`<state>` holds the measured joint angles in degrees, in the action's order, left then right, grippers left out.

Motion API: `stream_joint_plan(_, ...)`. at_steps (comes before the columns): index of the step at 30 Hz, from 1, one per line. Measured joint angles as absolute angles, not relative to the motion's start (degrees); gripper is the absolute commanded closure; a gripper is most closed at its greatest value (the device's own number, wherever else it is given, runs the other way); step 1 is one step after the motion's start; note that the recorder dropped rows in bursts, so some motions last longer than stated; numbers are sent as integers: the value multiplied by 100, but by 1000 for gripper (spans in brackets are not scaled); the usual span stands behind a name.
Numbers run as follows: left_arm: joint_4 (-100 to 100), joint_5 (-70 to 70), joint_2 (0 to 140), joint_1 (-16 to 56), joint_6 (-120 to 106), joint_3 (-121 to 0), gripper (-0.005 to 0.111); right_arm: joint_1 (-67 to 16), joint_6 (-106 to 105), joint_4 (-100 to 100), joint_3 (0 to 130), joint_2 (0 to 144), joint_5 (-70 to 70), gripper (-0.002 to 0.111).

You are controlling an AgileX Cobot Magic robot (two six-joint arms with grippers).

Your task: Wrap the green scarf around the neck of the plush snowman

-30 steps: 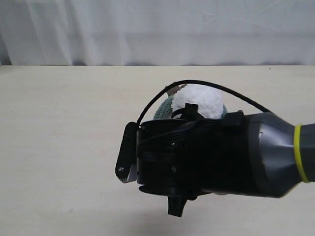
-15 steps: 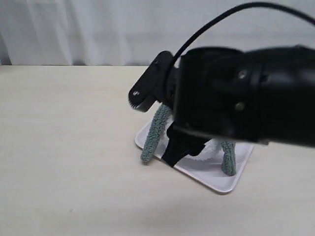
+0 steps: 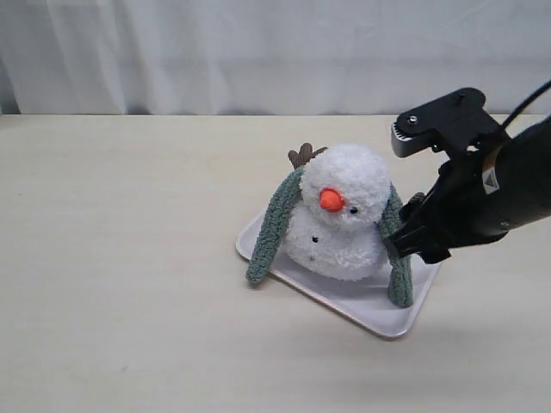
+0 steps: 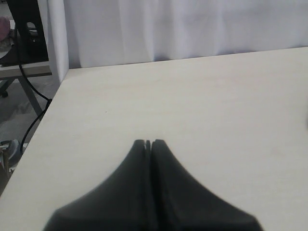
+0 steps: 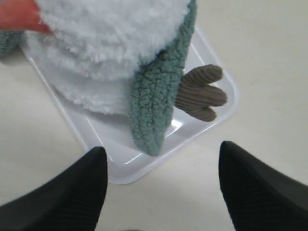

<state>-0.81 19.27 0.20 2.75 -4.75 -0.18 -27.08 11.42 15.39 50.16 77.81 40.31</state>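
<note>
Leftmost, the left tool [image 4: 148,143] hangs over a bare stretch of the counter [image 3: 120,258] near one of its side edges. Its two dark fingers are pressed together tip to tip, with nothing between them.

Further along, a white tray [image 3: 379,314] lies a little right of the counter's middle, about halfway between the far edge and the near edge, turned so that one corner points toward the near edge. The plush snowman [image 3: 344,232] stands upright on the tray, its orange nose [image 3: 331,200] facing the near edge, and a brown twig arm [image 3: 301,156] shows behind its head on the left.

The green scarf [image 3: 271,232] is draped behind the snowman's neck [image 3: 340,222] and comes down over both shoulders. Its two ends hang apart in front. The left end runs down past the tray's left corner, its tip at the tray's edge on the counter. The right end drops along the body and rests inside the tray near the right corner, just beside the other twig arm [image 5: 201,94].

Rightmost, the right tool [image 5: 161,147] hovers by that right scarf end, just off the tray's right corner. Its fingers stand wide apart and hold nothing. The scarf tip lies beyond them, and I cannot tell whether it is touched.
</note>
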Motion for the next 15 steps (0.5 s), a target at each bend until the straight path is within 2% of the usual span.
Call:
stream_joint_plan(6, -81, 1927, 20, 275, -475, -18, 107, -2154, -846, -629, 4546, 8035, 3061, 51)
stream_joint_plan(15, -81, 1927, 20, 275, -475, -18, 107, -1529, -1338, -1069, 4497, 8252, 2694, 50)
